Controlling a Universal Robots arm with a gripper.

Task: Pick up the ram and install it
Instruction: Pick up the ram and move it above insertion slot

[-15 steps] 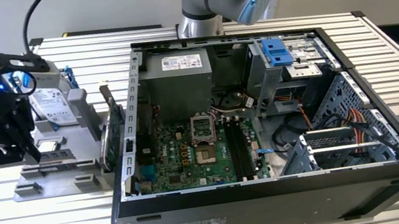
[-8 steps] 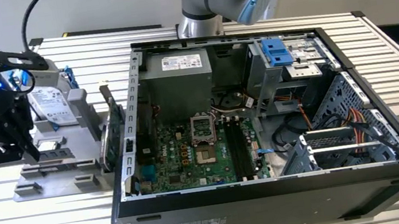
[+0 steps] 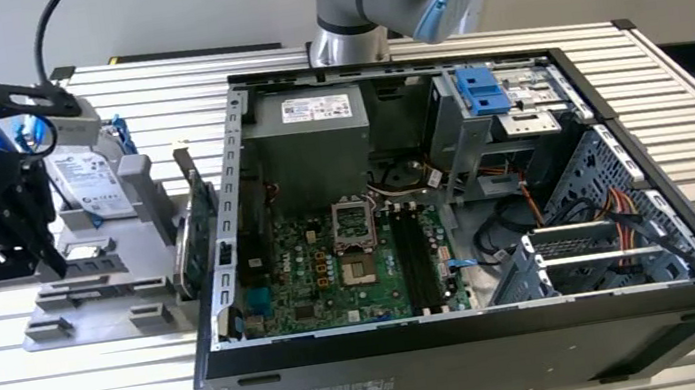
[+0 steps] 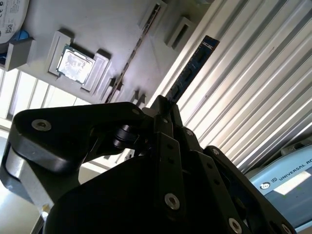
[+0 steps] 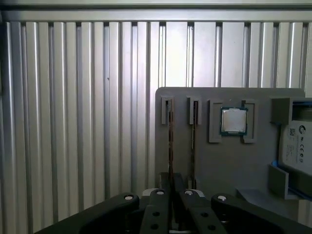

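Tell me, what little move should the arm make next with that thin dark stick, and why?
Probably a short, straight lift. The ram looks pinched in the tool, which hangs close over the grey holder, with another stick standing in a slot close by. Rising first should clear both before any travel toward the open computer case.

ram (image 4: 192,68) dark blue | claw (image 4: 165,104) black | holder (image 5: 234,165) grey | table (image 5: 73,122) silver, ribbed | motherboard (image 3: 331,280) green

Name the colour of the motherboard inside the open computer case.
The motherboard is green, clearest in the exterior view.
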